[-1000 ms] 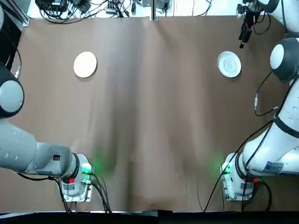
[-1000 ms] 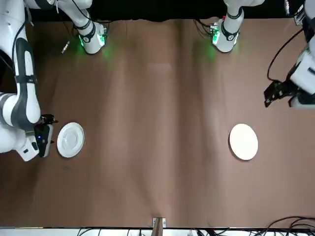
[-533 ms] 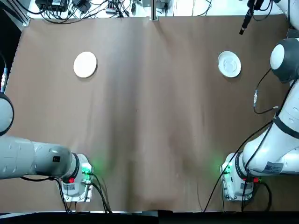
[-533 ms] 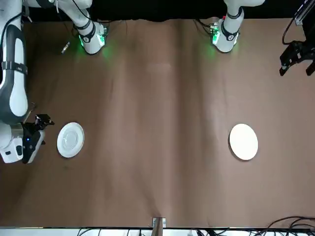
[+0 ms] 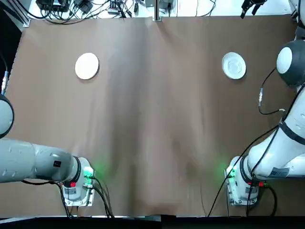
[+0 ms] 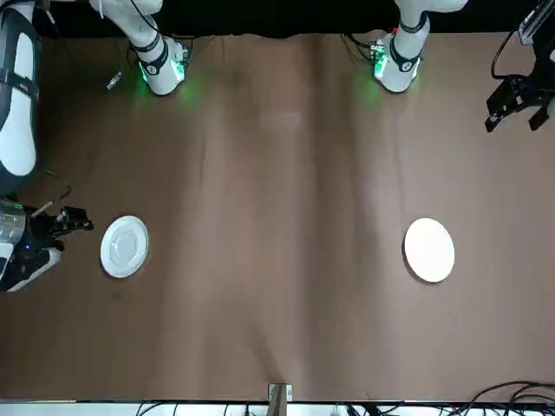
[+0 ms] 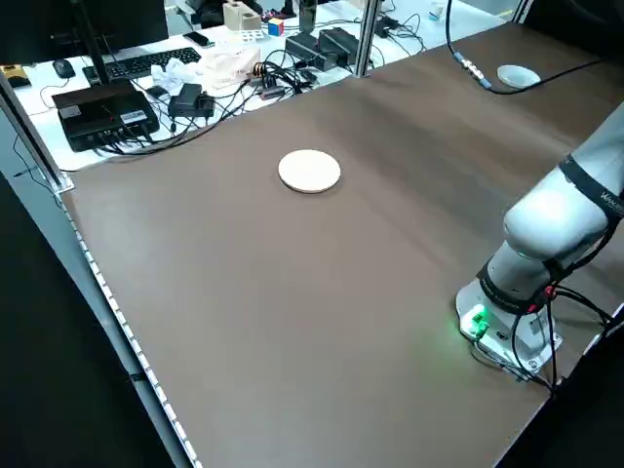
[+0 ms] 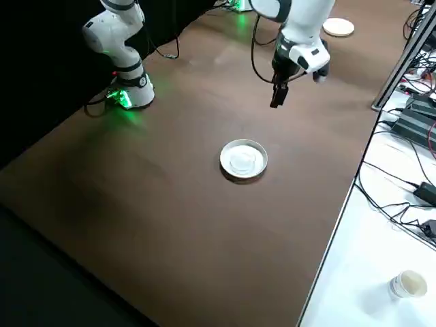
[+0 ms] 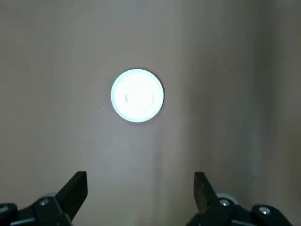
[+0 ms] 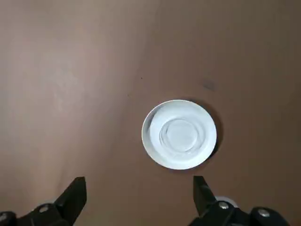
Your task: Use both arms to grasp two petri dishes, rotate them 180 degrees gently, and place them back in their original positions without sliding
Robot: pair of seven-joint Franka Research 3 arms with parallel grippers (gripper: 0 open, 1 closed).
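Both dishes lie flat on the table [image 5: 152,119], well apart: left dish [image 5: 87,66] plain, right dish [image 5: 234,65] ringed. Each gripper hangs high, fingers spread: left gripper [image 9: 140,197], right gripper [image 10: 139,202]. This fits either approach or retreat; I can't judge which, so no next move is settled.

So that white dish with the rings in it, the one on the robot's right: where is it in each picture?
Top view: ringed dish, upper right.
Front view: lower left, beside the right pincer.
Left side view: small, far upper right.
Right side view: centre.
Left wrist view: not in it; that is the plain dish.
Right wrist view: right of centre.
Shared landmark: the brown table.
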